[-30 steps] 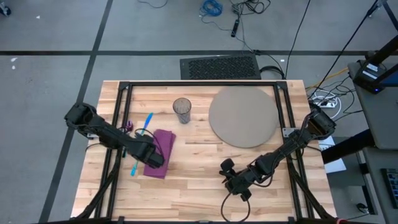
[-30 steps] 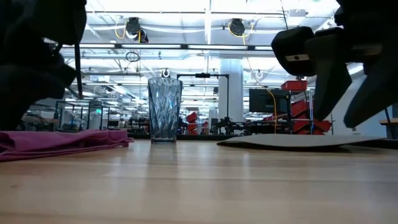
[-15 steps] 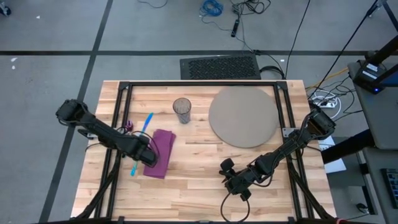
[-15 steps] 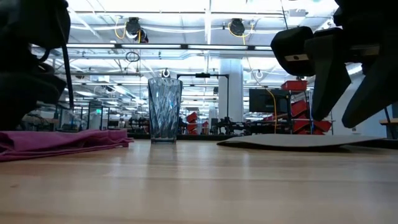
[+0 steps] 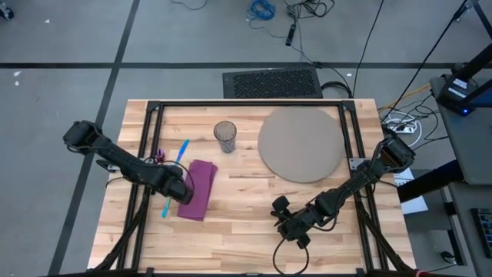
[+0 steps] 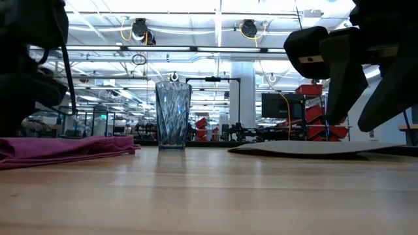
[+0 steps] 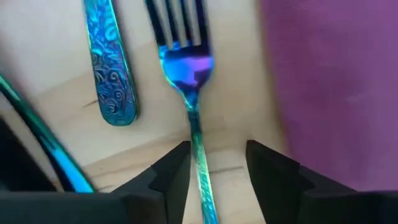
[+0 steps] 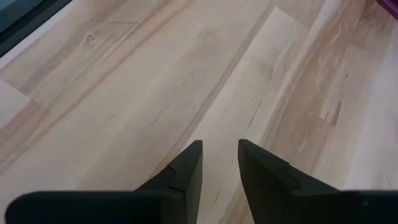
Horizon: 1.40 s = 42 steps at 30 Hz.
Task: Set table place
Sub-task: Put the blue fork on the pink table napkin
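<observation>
My left gripper (image 5: 175, 190) is open and low over the table at the left edge of the purple napkin (image 5: 197, 187). In the left wrist view its fingers (image 7: 171, 171) stand on either side of the handle of a blue fork (image 7: 186, 62) that lies flat on the wood, without touching it. A second blue cutlery handle (image 7: 112, 68) lies beside the fork. The clear glass (image 5: 225, 137) stands upright at the far middle. The round grey-tan mat (image 5: 300, 144) lies flat at the far right. My right gripper (image 5: 283, 223) is open and empty over bare wood near the front. The red plate is out of view.
A small pink piece (image 5: 160, 155) lies by the black frame bar at the left. The black frame (image 5: 246, 103) runs along the table's edges. Bare wood (image 5: 246, 192) lies between the napkin and my right gripper. In the low view the glass (image 6: 173, 114) stands between both arms.
My left gripper has gone a little lower over the cutlery at the napkin's left side. The napkin and cutlery have stayed in place.
</observation>
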Available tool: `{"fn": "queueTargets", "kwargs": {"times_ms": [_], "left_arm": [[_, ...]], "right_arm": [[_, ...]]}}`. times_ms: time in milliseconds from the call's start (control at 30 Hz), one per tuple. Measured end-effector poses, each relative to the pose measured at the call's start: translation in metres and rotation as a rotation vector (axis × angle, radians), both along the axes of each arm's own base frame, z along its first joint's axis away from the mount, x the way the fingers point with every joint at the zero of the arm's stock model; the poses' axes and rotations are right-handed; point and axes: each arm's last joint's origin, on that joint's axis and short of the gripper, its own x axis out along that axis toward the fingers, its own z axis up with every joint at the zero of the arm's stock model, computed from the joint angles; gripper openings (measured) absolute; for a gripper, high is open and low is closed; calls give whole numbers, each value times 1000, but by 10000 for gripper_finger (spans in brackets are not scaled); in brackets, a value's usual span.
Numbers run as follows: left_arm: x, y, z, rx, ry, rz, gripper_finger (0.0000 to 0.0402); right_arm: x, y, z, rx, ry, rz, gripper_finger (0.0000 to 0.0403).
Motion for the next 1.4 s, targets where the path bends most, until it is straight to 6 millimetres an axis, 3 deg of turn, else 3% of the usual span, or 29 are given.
{"fn": "queueTargets", "kwargs": {"times_ms": [233, 400, 467, 800, 1100, 1400], "left_arm": [[-5, 2, -9, -18, -5, -26, 108], [-4, 2, -8, -34, -40, -50, 23], [-4, 2, -7, -37, -48, -51, 9], [-3, 1, -1, -35, -72, -25, 2], [-3, 3, 26, 3, -117, 28, 0], [12, 3, 47, 20, -263, 89, 0]], "right_arm": [[0, 0, 0, 1, -1, 0, 89], [1, 1, 1, 4, -17, 7, 89], [2, 1, 2, 8, -23, 8, 89], [2, 1, 1, 6, -23, 10, 89], [2, 1, 2, 3, -26, 15, 89], [2, 1, 2, -5, -34, 28, 89]]}}
